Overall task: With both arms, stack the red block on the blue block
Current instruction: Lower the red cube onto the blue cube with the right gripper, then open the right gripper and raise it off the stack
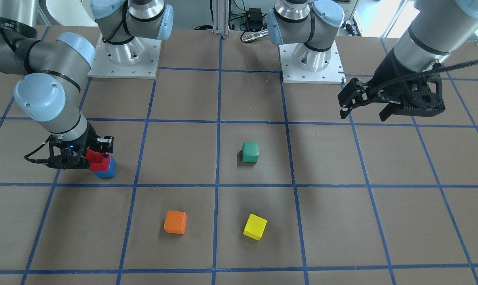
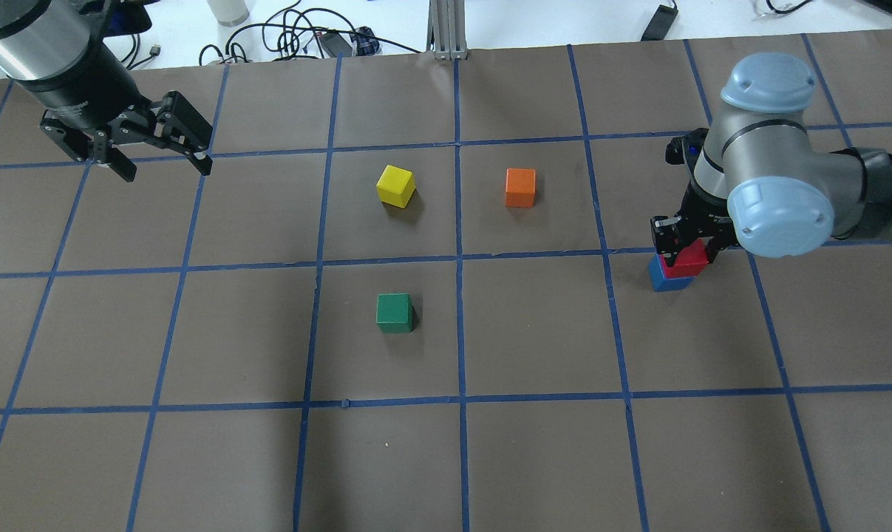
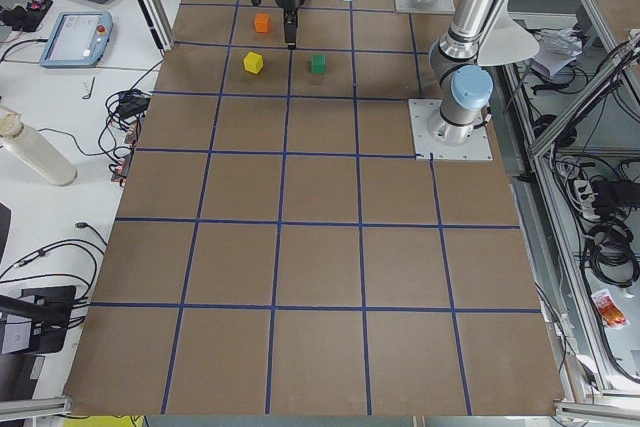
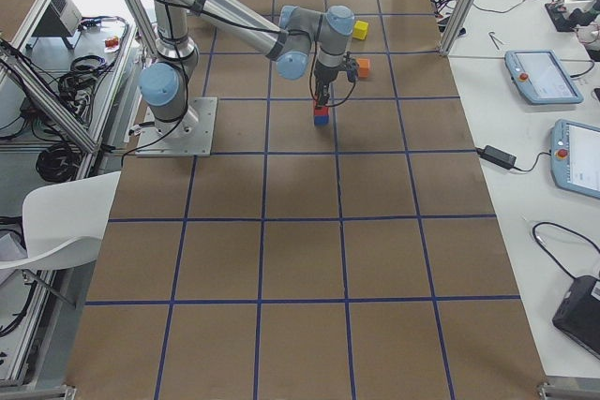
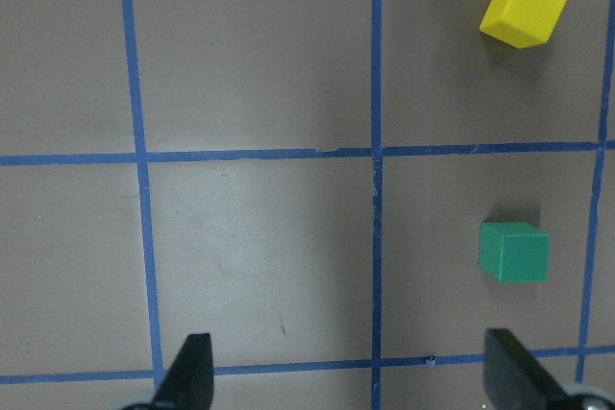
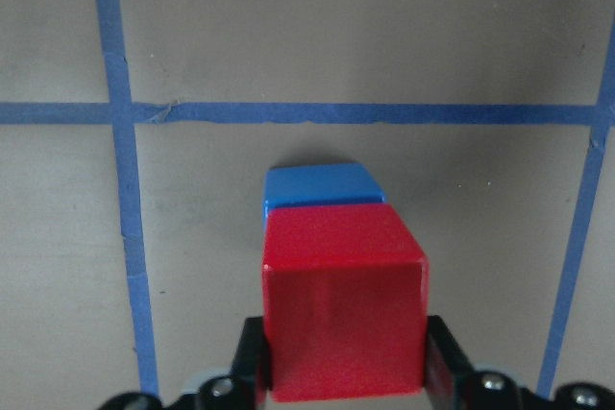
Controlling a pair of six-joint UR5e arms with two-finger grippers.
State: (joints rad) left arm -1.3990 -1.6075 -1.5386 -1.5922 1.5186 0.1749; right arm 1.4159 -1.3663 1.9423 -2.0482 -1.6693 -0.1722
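Observation:
My right gripper [image 2: 686,247] is shut on the red block [image 2: 686,263]. It holds the block on top of the blue block [image 2: 661,279], set a little off-centre, at the table's right side. In the right wrist view the red block [image 6: 341,314] fills the space between both fingers, with the blue block [image 6: 322,187] showing just beyond it. In the front-facing view the red block [image 1: 95,159] sits over the blue block [image 1: 106,169]. My left gripper [image 2: 166,171] is open and empty, raised over the far left of the table, on the right in the front-facing view [image 1: 363,116].
A green block [image 2: 395,312], a yellow block [image 2: 395,185] and an orange block [image 2: 520,188] lie apart near the table's middle. Blue tape lines grid the brown table. The left wrist view shows the green block [image 5: 514,252] and the yellow block [image 5: 524,9] below.

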